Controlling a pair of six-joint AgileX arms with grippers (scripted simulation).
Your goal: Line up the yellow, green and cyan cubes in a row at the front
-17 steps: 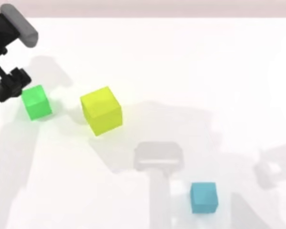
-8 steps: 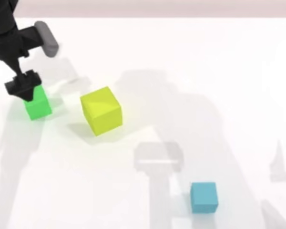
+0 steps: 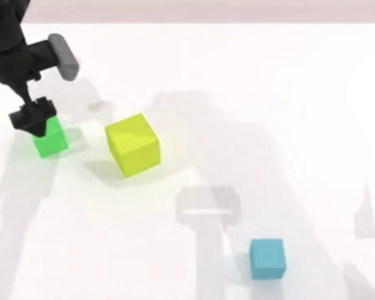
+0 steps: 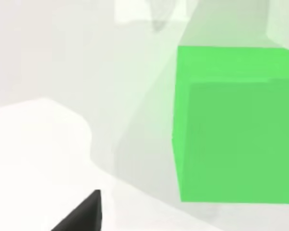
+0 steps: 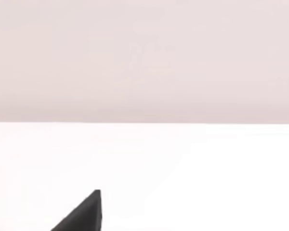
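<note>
Nearest the front edge of the white worktop (image 3: 250, 94), right of the middle, sits the cyan cube (image 3: 267, 259), alone and flat on the surface, well apart from the other two cubes.

Farther back and left of the middle stands the yellow cube (image 3: 132, 144), the largest of the three, turned a little so that one corner faces the front. It touches nothing.

Near the left edge, at about the same depth as the yellow cube and apart from it, rests the green cube (image 3: 50, 139). The left tool (image 3: 32, 117) is right over the back left part of this cube, its dark body covering the cube's far corner in the top view, with the left arm running up from it to the back left corner of the worktop. Whether this tool is spread, pressed together or pinching the cube cannot be told from the pictures. The left wrist view shows the green cube (image 4: 236, 125) very close, filling much of the frame, sitting on the pale surface with a dark piece of the tool at the edge.

The right tool is outside the top view; the right wrist view shows only bare worktop, a pale wall beyond it and a dark piece of the tool at the edge.
</note>
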